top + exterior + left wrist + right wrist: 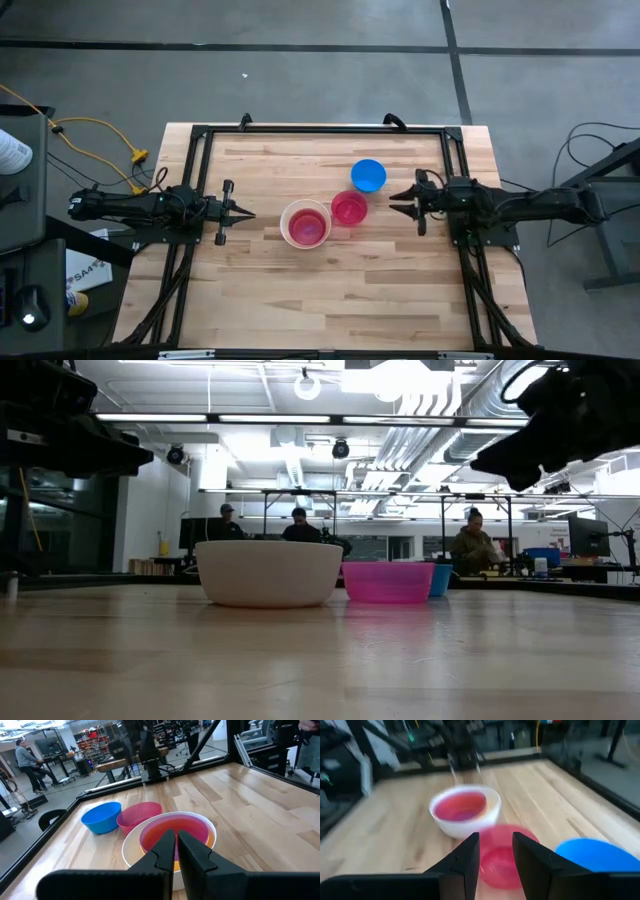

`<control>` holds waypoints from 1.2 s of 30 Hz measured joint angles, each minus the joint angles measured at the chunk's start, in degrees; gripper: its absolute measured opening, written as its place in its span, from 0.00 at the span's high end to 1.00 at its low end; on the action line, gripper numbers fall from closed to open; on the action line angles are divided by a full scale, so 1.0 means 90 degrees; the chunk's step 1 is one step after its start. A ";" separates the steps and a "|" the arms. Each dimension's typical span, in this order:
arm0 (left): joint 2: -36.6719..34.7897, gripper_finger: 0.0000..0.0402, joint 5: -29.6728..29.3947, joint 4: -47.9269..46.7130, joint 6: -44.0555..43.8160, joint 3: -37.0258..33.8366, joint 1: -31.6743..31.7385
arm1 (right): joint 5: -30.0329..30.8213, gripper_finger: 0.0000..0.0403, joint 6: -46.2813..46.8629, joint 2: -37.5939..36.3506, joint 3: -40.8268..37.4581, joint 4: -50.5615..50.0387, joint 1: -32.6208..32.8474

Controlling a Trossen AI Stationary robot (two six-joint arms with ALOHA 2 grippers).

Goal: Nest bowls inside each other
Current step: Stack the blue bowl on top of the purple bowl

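Note:
A white bowl [288,215] stands on its base at the table's middle. Nested in it are a yellow bowl [212,838] and a reddish one [172,827]. A pink bowl [349,208] sits right next to it on the right. A blue bowl [368,175] stands behind the pink one, toward the far edge. My left gripper [247,213] is shut and level, left of the white bowl and apart from it. My right gripper [392,201] is open and hangs above the table just right of the pink bowl [498,862], with nothing between its fingers.
A black frame [320,130] runs along the table's far edge and down both sides by the arm bases. Bare wood [330,300] fills the near half of the table. People [475,540] sit at benches in the room beyond the far edge.

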 joint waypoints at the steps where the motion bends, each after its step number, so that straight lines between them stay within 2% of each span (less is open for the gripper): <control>1: 0.0000 0.95 0.0000 0.0002 0.0001 0.0000 -0.0001 | -0.0035 0.73 -0.0046 0.0198 0.0136 -0.0175 -0.0099; 5: 0.0000 0.95 -0.0002 0.0002 0.0001 0.0000 -0.0002 | -0.0227 0.73 -0.0237 0.1093 0.0595 -0.0681 -0.0428; 10: 0.0000 0.95 -0.0002 0.0002 0.0000 0.0000 -0.0002 | -0.0388 0.73 -0.0432 0.2049 0.1135 -0.0677 -0.0611; 18: 0.0000 0.95 -0.0007 0.0002 0.0000 0.0000 -0.0002 | -0.0388 0.73 -0.0566 0.3095 0.2016 -0.1127 -0.0871; 29: 0.0000 0.95 -0.0007 0.0002 0.0002 0.0000 -0.0002 | -0.0361 0.73 -0.0973 0.3907 0.3012 -0.2204 -0.0960; 36: 0.0000 0.95 -0.0007 0.0002 0.0002 0.0000 -0.0001 | -0.0342 0.73 -0.1017 0.4216 0.3108 -0.2694 -0.1142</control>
